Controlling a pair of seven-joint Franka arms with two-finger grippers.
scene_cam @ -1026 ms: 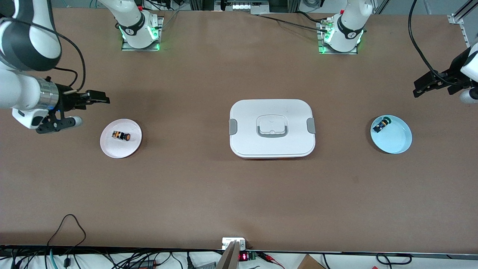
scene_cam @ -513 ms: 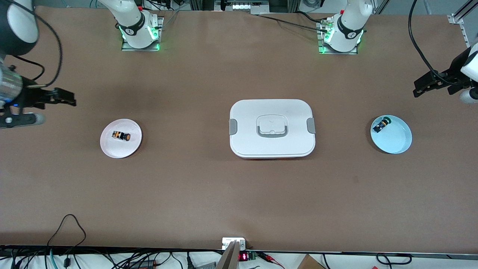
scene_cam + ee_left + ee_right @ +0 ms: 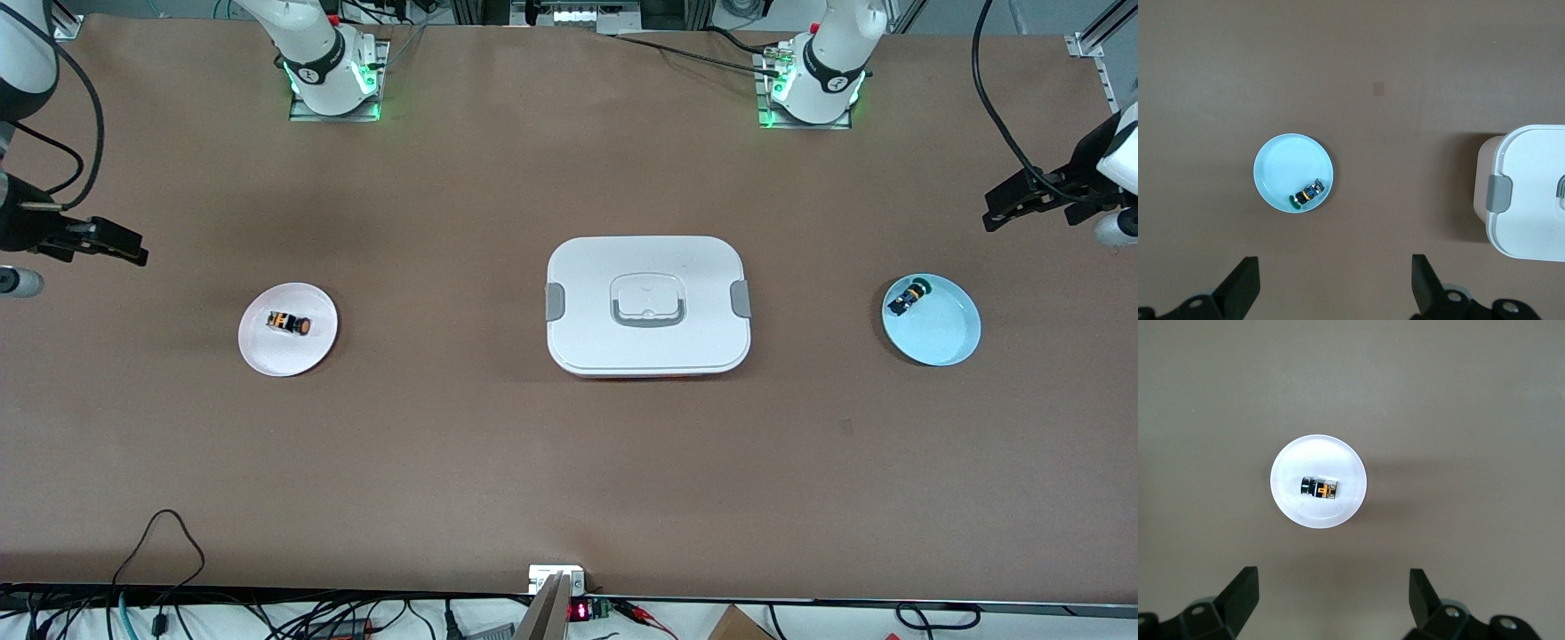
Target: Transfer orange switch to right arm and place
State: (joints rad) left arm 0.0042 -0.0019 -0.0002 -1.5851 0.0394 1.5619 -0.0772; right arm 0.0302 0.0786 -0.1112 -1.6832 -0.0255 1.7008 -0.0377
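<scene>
— Where is the orange switch (image 3: 288, 324) seen?
— On the white plate (image 3: 267, 353), toward the right arm's end of the surface.
— And the pincers?
— Right pincer (image 3: 1331, 600) and left pincer (image 3: 1335, 293) are both held spread wide, nothing gripped.

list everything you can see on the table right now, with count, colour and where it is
orange switch: 1, black body with orange cap, lying on the white plate
white plate: 1, white, toward the right arm's end of the table
green-capped switch: 1, black-blue, in the blue dish
blue dish: 1, pale blue, toward the left arm's end
lidded box: 1, white with grey clips and handle, mid-table
right gripper: 1, black, fingers open, over bare table by the white plate, empty
left gripper: 1, black, fingers open, waiting by the blue dish
</scene>
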